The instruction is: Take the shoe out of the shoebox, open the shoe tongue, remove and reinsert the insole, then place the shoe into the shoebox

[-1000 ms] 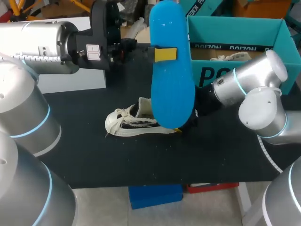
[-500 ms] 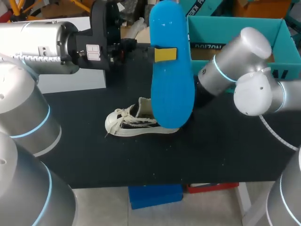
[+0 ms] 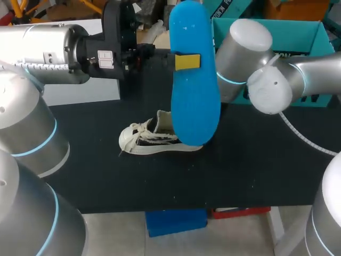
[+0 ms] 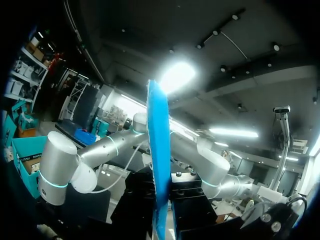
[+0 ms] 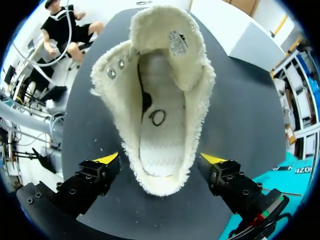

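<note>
Tabletop (image 3: 256,170): black, carrying the whole setup.

Left arm (image 3: 42,50): enters from 9 o'clock. Pose matches both earlier frames.

Right arm (image 3: 250,58): enters from 3 o'clock. CHANGE: one second ago it was low, with its wrist down at the heel of the shoe. It has stayed low but swung toward 12 o'clock, and its end is now hidden behind the insole in the head view.

Shoebox (image 3: 298,32): teal, at about 1 o'clock on the tabletop, partly masked by the right arm.

Insole (image 3: 194,101): blue, held upright above the shoe, long axis 12 to 6. It has not moved.

Shoe (image 3: 149,140): white, near centre of the tabletop, toe toward 9 o'clock. Unmoved. Tongue (image 5: 172,50) is laid open and the interior is bare.

Left claw (image 3: 187,61): clamped on the insole, one yellow tip on its near face.

Right claw (image 5: 160,160): spread wide, above the heel, fingers clear of it on either side.

Reading: removal is done and the shoe has been let go. Reinsertion looks next, so the heel may want steadying.
</note>
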Controlling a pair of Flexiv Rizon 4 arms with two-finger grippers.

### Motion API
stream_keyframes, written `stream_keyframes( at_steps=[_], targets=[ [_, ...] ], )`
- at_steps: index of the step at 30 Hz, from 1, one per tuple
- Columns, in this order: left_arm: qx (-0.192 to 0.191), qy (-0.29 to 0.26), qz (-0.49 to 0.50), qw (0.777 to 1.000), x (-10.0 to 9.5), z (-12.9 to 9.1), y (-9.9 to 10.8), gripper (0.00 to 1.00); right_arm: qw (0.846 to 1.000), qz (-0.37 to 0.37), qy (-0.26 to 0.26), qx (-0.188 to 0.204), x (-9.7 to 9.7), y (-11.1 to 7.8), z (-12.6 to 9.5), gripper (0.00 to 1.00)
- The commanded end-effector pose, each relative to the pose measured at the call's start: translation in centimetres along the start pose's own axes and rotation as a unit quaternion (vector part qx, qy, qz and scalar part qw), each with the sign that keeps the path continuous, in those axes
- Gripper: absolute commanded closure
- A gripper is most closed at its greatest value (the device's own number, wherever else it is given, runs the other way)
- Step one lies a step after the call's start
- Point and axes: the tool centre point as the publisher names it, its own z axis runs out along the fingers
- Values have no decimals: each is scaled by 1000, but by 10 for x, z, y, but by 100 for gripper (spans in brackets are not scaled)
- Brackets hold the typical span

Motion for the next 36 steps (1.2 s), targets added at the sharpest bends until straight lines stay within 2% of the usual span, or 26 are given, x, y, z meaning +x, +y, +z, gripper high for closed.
stream_keyframes(
  at_steps=[1, 12, 36],
  targets=[
    [-1, -2, -1, 1000, 0, 0, 1, 100, 993, -3, 6, 121, -2, 8, 4, 0],
    [-1, -2, -1, 1000, 0, 0, 1, 100, 989, -10, 3, 148, -1, 14, 11, 0],
    [-1, -2, -1, 1000, 0, 0, 1, 100, 990, -15, 7, 143, -2, 17, 13, 0]
  ],
)
